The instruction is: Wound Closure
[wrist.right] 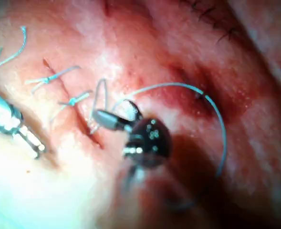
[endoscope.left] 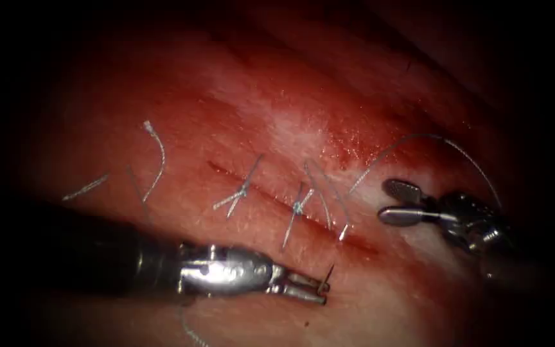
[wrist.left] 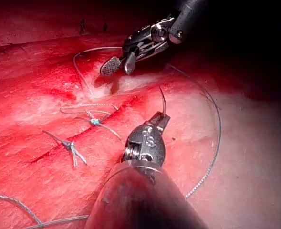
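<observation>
**Left driver holds needle, right driver empty**

Left tool (endoscope.left: 316,289): ribbed steel jaws clamped on the thin dark curved needle (endoscope.left: 329,275) near one end, clear of the tissue (endoscope.left: 277,128), left of the cut (endoscope.left: 277,199). Cut: narrow slit in wet, glossy red tissue, two knotted stitches (endoscope.left: 242,191) across it. Right tool (endoscope.left: 401,202): flat spoon-shaped jaws spread, gripping nothing, right of cut. Braided pale thread (endoscope.left: 419,137) arcs beyond it.

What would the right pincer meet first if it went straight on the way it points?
Probably the loose thread loop at the cut, just ahead of the open, empty right pincer. Depth is unclear, so it might pass above. The left pincer holds the needle near one end, outside the tissue.
</observation>
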You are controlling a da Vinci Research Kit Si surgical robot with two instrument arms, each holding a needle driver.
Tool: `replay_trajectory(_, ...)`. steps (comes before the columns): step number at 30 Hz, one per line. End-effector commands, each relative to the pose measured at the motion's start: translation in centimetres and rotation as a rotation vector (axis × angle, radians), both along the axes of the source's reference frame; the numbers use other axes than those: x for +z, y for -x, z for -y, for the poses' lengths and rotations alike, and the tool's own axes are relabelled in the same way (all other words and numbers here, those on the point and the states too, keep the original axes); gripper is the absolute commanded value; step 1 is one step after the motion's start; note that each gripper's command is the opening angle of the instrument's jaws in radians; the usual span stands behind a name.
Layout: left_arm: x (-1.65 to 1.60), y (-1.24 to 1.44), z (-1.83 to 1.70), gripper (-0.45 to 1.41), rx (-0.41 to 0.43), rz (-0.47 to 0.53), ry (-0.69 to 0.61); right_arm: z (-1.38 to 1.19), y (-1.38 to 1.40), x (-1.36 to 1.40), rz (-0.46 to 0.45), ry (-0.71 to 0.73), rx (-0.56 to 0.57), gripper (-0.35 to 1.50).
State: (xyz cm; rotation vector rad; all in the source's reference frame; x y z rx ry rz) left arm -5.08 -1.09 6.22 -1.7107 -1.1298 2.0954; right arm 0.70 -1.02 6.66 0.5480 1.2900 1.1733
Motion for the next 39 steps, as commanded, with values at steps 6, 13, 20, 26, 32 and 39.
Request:
replay_trajectory(6, -0.17, 0.08, 0.01, -0.45, -0.002, -0.098, -0.281, 0.04, -0.07, 0.05, -0.003, -0.005, -0.002, 0.88)
replay_trajectory(13, -0.48, 0.08, 0.02, -0.45, -0.011, -0.117, -0.451, 0.10, -0.08, 0.04, -0.006, -0.016, 0.000, 0.84)
replay_trajectory(20, -0.84, -0.02, 0.02, -0.45, 0.010, -0.042, -0.347, 0.13, -0.08, 0.00, -0.014, -0.022, 0.004, 0.84)
replay_trajectory(26, -0.99, -0.08, -0.11, -0.45, -0.013, 0.098, 0.000, 0.19, -0.07, -0.09, -0.012, -0.005, -0.001, 0.96)
replay_trajectory(32, -1.17, -0.21, -0.25, -0.45, -0.027, 0.171, 0.202, 0.29, -0.12, -0.34, -0.006, 0.133, -0.078, 1.10)
replay_trajectory(39, -1.56, -0.29, -0.35, -0.45, -0.043, 0.197, 0.244, 0.52, -0.46, -0.52, -0.008, 0.208, -0.170, 1.04)
